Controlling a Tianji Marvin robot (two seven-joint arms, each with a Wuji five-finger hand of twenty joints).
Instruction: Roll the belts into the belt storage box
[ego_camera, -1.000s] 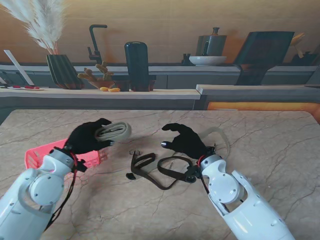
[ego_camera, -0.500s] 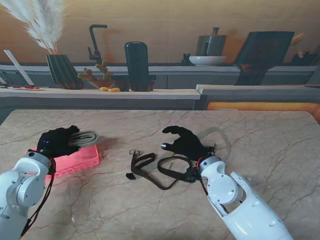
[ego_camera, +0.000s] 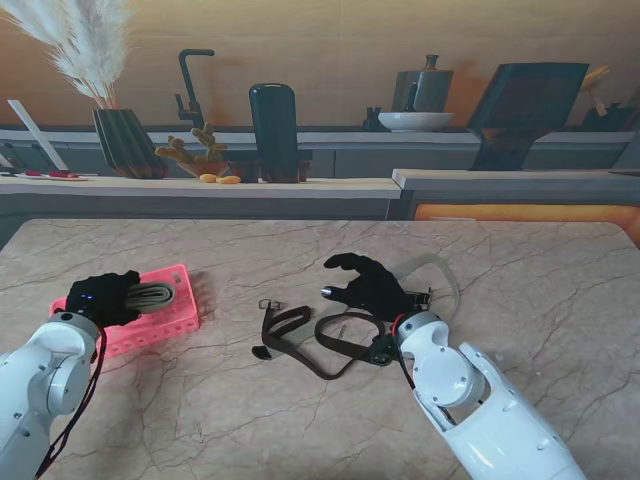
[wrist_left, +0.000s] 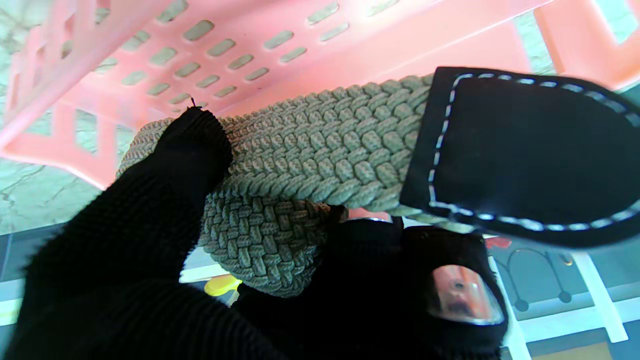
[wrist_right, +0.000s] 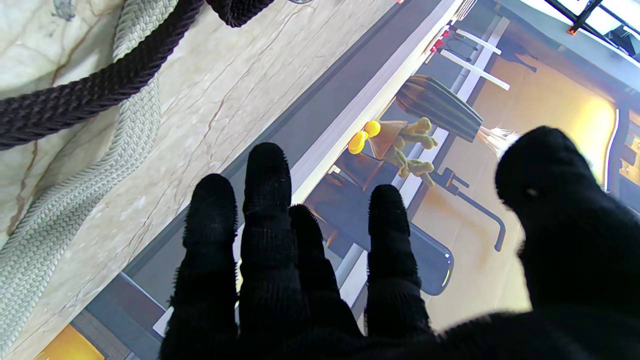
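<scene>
Bare marble (ego_camera: 230, 400) around dark belt (ego_camera: 320, 345)

Left hand (ego_camera: 103, 298) carrying rolled grey belt (ego_camera: 150, 295) moved left from table centre, lowered into pink storage box (ego_camera: 185, 305).

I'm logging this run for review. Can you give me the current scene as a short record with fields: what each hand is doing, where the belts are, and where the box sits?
left hand: shut on rolled grey woven belt, over the box
right hand: open, holding nothing, above the table
pink storage box: on the marble table, at my left
dark belt: unrolled, loose on the table near the right hand
light belt: unrolled, lying beside the right hand
step state: grey belt not yet released
</scene>
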